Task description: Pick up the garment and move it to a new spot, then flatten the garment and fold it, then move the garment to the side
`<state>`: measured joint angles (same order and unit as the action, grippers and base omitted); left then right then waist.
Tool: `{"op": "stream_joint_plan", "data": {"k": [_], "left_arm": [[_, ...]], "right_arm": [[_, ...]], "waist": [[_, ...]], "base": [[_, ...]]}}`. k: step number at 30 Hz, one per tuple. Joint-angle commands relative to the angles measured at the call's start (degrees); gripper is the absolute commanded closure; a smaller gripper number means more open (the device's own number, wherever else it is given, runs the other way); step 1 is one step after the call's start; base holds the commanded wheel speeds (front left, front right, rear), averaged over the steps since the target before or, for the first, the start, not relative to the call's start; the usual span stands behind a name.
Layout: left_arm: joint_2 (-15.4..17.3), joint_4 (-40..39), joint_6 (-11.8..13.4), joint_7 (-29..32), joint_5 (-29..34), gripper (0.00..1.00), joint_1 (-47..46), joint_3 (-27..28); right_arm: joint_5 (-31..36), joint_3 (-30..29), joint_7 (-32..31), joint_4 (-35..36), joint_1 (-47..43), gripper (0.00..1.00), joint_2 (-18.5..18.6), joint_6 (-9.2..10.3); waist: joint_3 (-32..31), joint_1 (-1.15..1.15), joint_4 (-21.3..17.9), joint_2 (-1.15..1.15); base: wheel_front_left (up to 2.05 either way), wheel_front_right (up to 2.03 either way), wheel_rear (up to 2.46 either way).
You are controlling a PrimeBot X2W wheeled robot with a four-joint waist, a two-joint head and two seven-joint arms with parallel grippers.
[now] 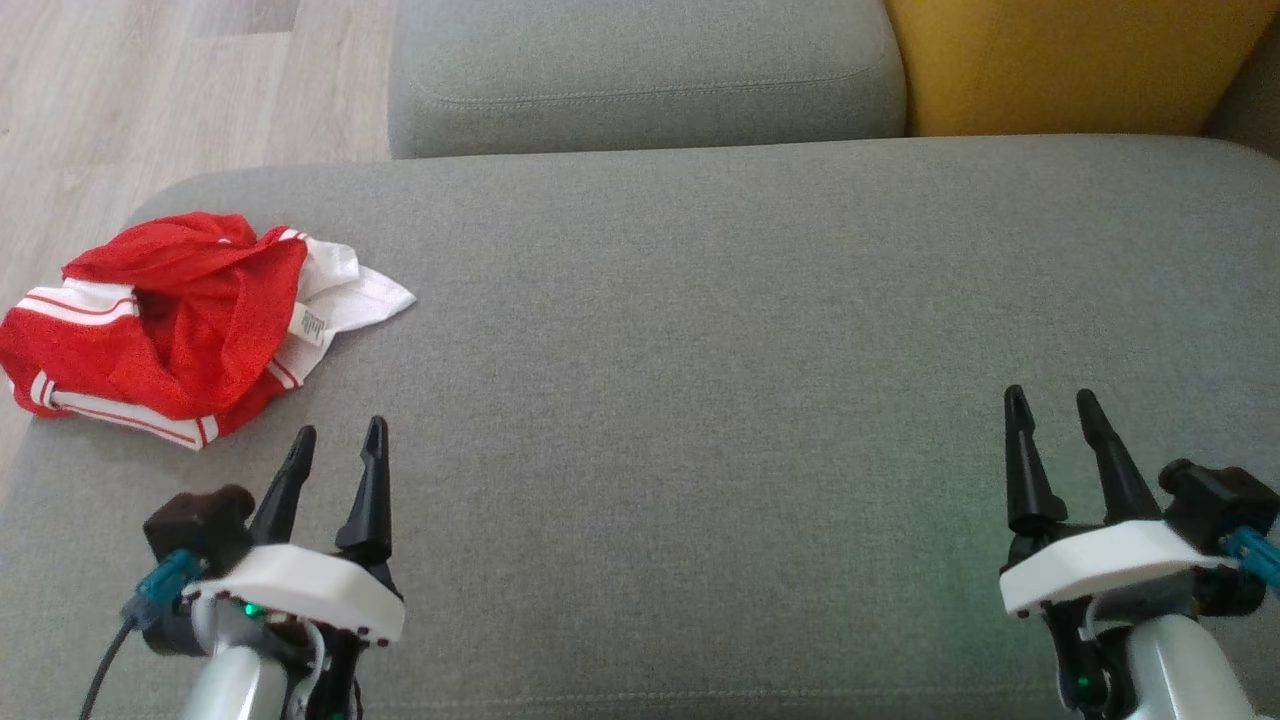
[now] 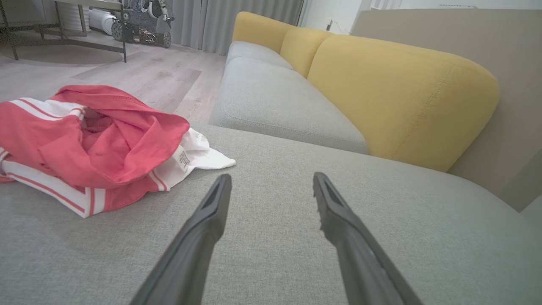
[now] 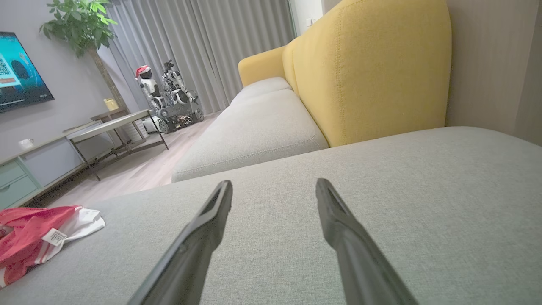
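Observation:
The garment (image 1: 170,320) is a crumpled red piece with white stripes and a white tag, lying at the left edge of the grey sofa cushion (image 1: 700,300). It also appears in the left wrist view as the garment (image 2: 84,144) at left, and as the garment (image 3: 38,237) at the far left of the right wrist view. My left gripper (image 1: 338,445) hovers open just near of it, fingers (image 2: 207,220) empty. Far to the right, my right gripper (image 1: 1052,405) is open over bare cushion, nothing between its fingers (image 3: 338,228).
A second grey seat cushion (image 1: 640,70) lies beyond, with a yellow backrest (image 1: 1060,60) at the far right. Wooden floor (image 1: 150,90) drops off past the left edge. A table (image 3: 114,127), a plant and parked robots stand across the room.

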<state>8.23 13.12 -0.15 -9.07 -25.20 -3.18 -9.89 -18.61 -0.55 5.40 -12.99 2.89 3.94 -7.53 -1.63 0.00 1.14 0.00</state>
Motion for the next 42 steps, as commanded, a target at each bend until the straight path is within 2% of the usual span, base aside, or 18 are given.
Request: {"op": "stream_joint_plan", "data": {"k": [1, 12, 30, 42], "left_arm": [[1.33, -1.75, 0.29, -0.9, 1.89, 0.0, -2.71, 1.13], [1.14, 0.06, 0.19, -2.73, 7.04, 0.0, -2.98, 0.61], [0.83, 2.59, 0.33, -5.75, 16.34, 0.0, -3.86, 0.44], [0.02, 3.35, -0.31, -5.93, 15.31, 0.0, -3.73, 1.9]], "right_arm": [[2.22, 1.23, 0.77, 1.71, 2.35, 0.0, 0.08, 0.03], [9.93, 1.45, 1.28, 1.61, 2.35, 0.0, -0.3, 0.04], [18.1, 0.56, 2.65, 1.11, 2.34, 0.0, -0.95, 0.04], [13.87, 0.49, 2.47, 0.51, 2.15, 0.0, -1.05, 0.04]], "waist": [[-0.04, 0.0, 0.0, 0.0], [-0.28, 0.0, -0.02, 0.0], [-0.48, 0.0, 0.0, 0.0], [-0.34, 0.0, -0.29, 0.0]], "base": [[0.0, 0.0, 0.0], [0.0, 0.0, 0.0], [0.0, 0.0, 0.0], [0.0, 0.0, 0.0]]}}
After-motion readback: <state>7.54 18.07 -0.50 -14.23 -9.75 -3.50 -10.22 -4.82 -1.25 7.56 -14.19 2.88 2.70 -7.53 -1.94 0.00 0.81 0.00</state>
